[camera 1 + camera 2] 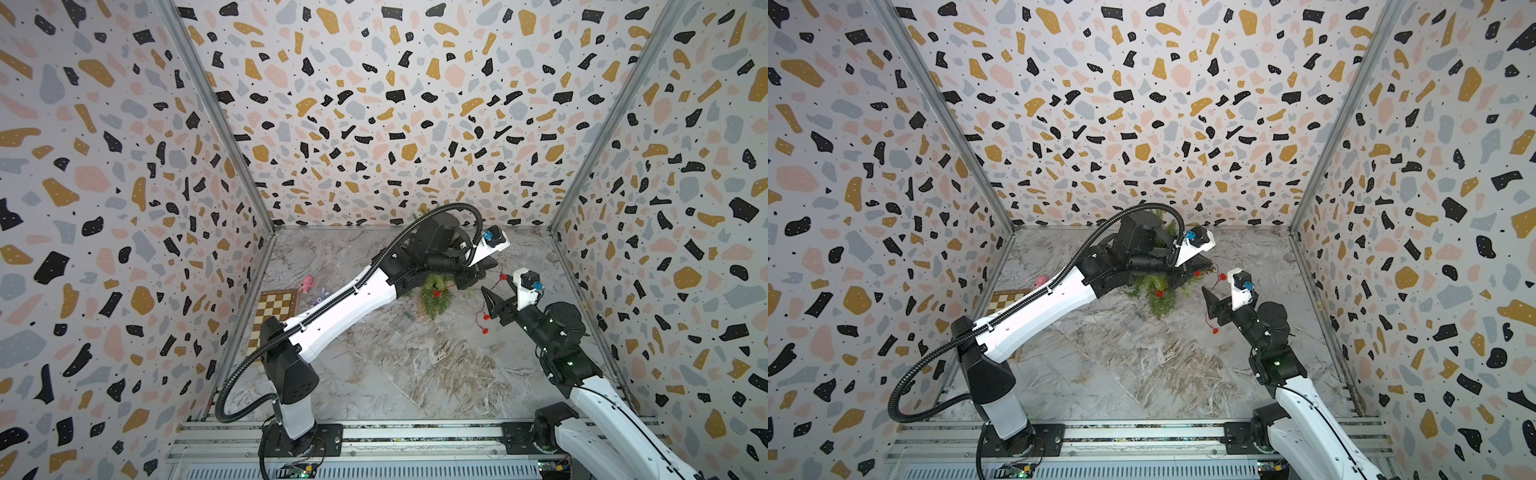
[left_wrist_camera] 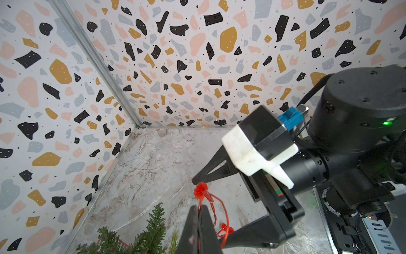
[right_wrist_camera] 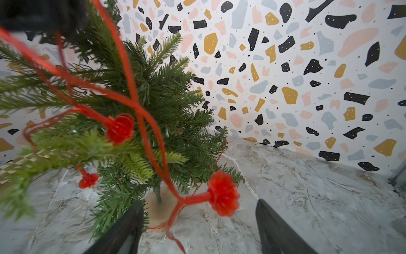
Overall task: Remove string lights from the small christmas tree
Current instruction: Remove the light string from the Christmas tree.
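Observation:
The small christmas tree [image 1: 434, 296] [image 1: 1158, 297] stands at the back of the marble floor, partly under my left arm. The string lights [image 1: 482, 320] are a red wire with red beads. It runs from the branches [image 3: 153, 92] out to the right and hangs down to the floor. My left gripper [image 2: 198, 207] [image 1: 492, 265] is shut on the wire just below a bead [image 2: 201, 190]. My right gripper [image 3: 198, 203] [image 1: 496, 286] is open beside the tree, with a bead [image 3: 223, 193] and a loop of wire hanging loose between its fingers [image 2: 252, 233].
A chessboard [image 1: 274, 316] lies by the left wall, with a pink toy [image 1: 306, 284] and a small purple toy [image 1: 322, 296] behind it. The tree has a round wooden base [image 3: 158, 211]. A faint clear box [image 1: 405, 322] lies in front of the tree. Patterned walls close three sides.

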